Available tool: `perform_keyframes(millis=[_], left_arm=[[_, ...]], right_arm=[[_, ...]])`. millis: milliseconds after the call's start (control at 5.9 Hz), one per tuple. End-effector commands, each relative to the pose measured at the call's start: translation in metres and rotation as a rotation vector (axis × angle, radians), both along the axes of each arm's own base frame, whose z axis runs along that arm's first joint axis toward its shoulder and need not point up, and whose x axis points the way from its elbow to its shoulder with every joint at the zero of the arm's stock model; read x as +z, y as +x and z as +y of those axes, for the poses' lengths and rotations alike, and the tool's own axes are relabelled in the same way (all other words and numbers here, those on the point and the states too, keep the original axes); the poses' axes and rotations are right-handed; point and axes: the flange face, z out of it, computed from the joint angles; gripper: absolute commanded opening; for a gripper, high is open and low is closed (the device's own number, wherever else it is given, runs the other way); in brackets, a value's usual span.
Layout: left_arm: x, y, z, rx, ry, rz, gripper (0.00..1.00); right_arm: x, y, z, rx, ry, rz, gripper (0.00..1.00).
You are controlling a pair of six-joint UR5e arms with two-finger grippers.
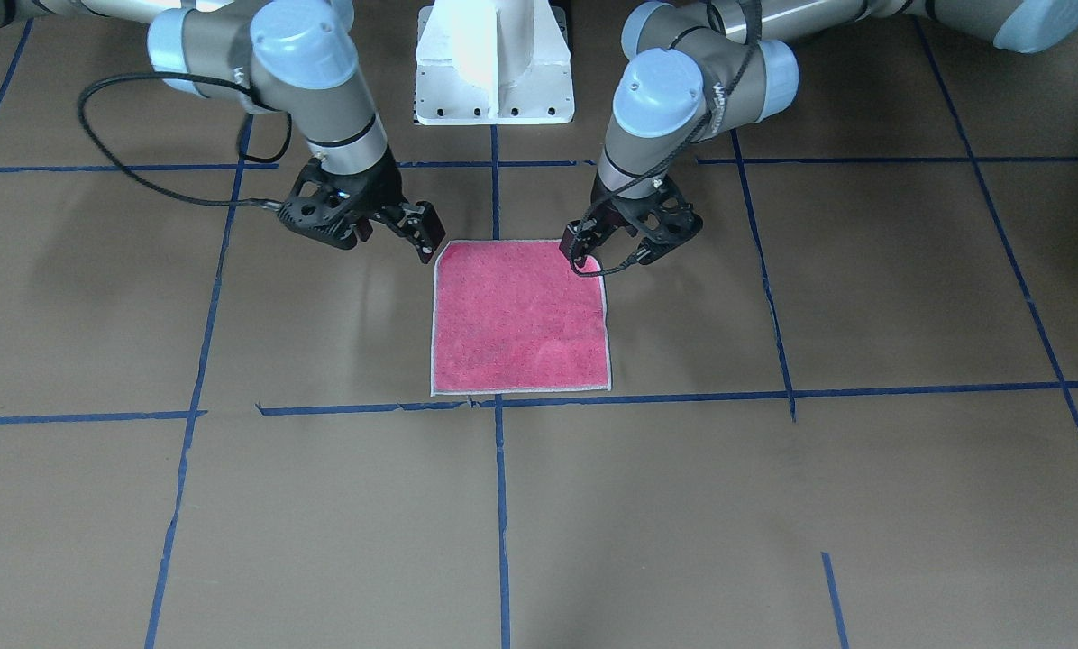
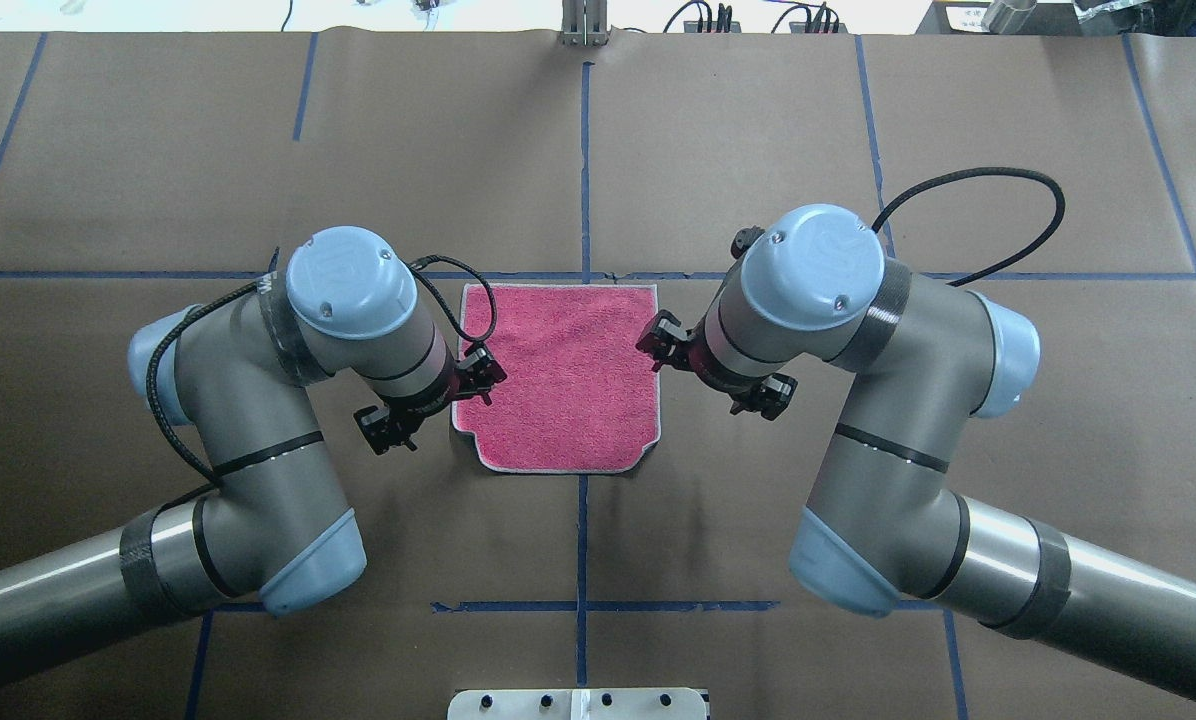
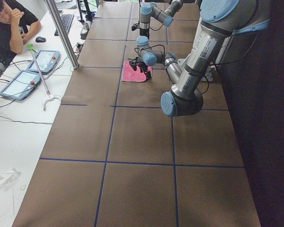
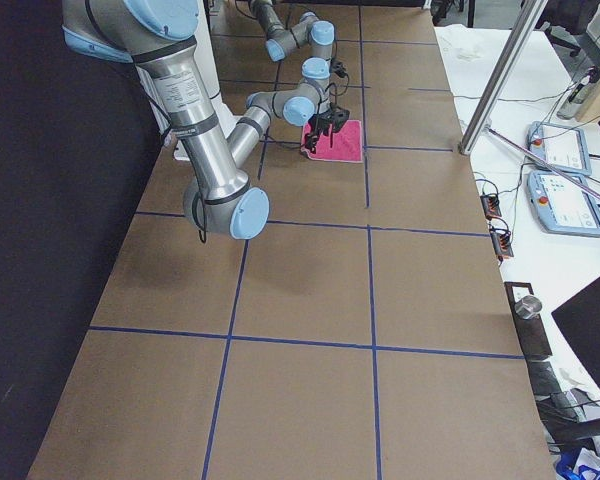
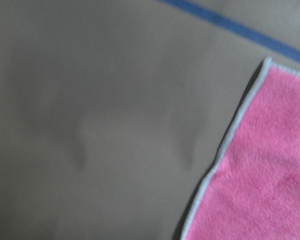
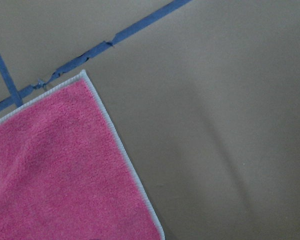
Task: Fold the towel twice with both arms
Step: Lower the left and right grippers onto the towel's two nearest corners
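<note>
Well, nearest the robot stands the white base [image 1: 494, 63], on the near side of the towel [image 2: 558, 380] and well apart from it. From there the left arm [image 2: 248, 430] and right arm [image 2: 908, 400] bend inward so that each wrist hangs at one side of the towel, a mirrored stance that suits a two-handed lift. The left hand [image 1: 613, 254] is at the towel's left edge, toward its near corner. Its fingers are spread wide, one over the border and one out over bare bench [image 2: 758, 130]. The right hand [image 1: 393, 236] matches it just off the towel's right edge, also wide and empty. Both seem to hover rather than touch the cloth, though I cannot tell for sure. The wrist views show only cloth and bench.

The towel lies flat, pink face up, so neither fold is done. From overhead its two near corners look slightly clipped, perhaps curled. Its far edge runs just along a blue tape line [image 2: 1108, 277], and a second tape line [image 2: 585, 150] passes under its middle, probably a mark for centring it between the arms. My guess is that the hands are lined up to pinch the near corners and carry them to the far edge. Thin cloth lying flat is easy to miss. Well beyond the towel's far edge, a person [image 3: 9, 28] sits at a white desk.
</note>
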Motion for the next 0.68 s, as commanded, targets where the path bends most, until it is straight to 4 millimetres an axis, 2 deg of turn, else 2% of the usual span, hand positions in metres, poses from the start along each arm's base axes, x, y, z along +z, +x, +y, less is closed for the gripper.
perform_keyframes(millis=[0,169,508], left_arm=[[-0.012,0.015,0.018,-0.076,-0.069,0.004,1.0],[-0.011,0.016,0.018,-0.088,-0.062,-0.002,1.0],[-0.004,0.018,0.017,-0.092,-0.057,-0.014,1.0]], right_arm=[[-0.007,-0.038,0.032,0.011,-0.014,0.041,1.0],[0.001,-0.048,0.044,0.001,-0.007,0.062,1.0],[0.023,-0.064,0.036,-0.008,-0.016,0.108,1.0]])
